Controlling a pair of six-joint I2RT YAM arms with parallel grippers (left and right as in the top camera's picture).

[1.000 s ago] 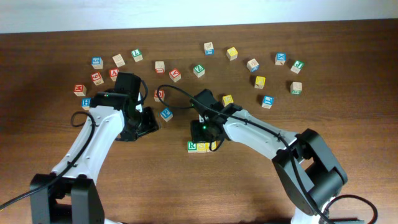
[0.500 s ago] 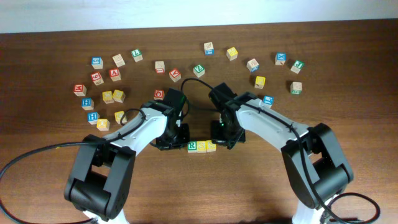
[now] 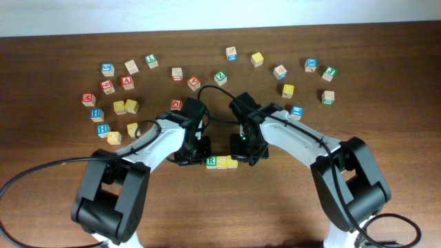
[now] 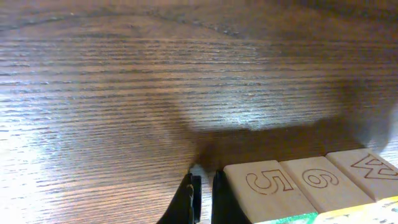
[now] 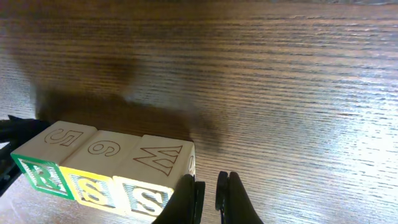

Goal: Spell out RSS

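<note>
**A:** Where are the letters?

**B:** The R cube (image 3: 211, 162) and two S cubes sit in one straight, touching row on the tabletop (image 3: 275, 207). Reading outward from the R cube, it goes middle S cube (image 3: 222, 162), then end S cube (image 3: 233, 162). The right wrist view shows the green R face and both yellow S faces upright, with 5, 6 and W on the tops.

**A:** And the grippers?

**B:** The left gripper (image 4: 204, 198) is down at the tabletop just beside the R cube's outer side. Its fingers are pinched to a thin slit, with nothing between them. The right gripper (image 5: 210, 194) is just beyond the end S cube, also narrow and holding nothing. I can't tell whether either one touches the row.

**A:** Anything else?

**B:** Loose cubes (image 3: 257, 58) are scattered well beyond the R cube, towards the far edge.
</note>
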